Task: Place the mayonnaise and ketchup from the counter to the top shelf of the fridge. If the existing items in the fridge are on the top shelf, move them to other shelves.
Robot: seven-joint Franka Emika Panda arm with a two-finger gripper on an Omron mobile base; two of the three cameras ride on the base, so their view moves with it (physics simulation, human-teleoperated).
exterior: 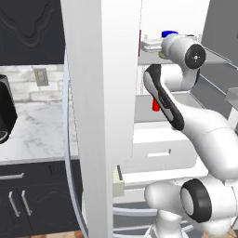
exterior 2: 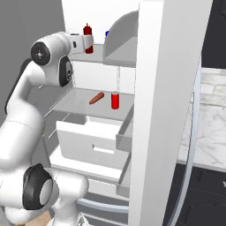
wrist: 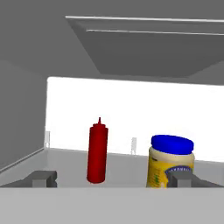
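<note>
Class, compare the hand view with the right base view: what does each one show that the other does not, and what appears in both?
Hand view alone: the whole mayonnaise, a cream jar with a blue cap, standing upright beside the ketchup, and the open claw fingertips low in the picture.

Right base view alone: the orange-red oval item lying near the upright red can on the lower shelf, white drawers, the fridge door and the counter.

Both: the ketchup upright on the top shelf.
</note>
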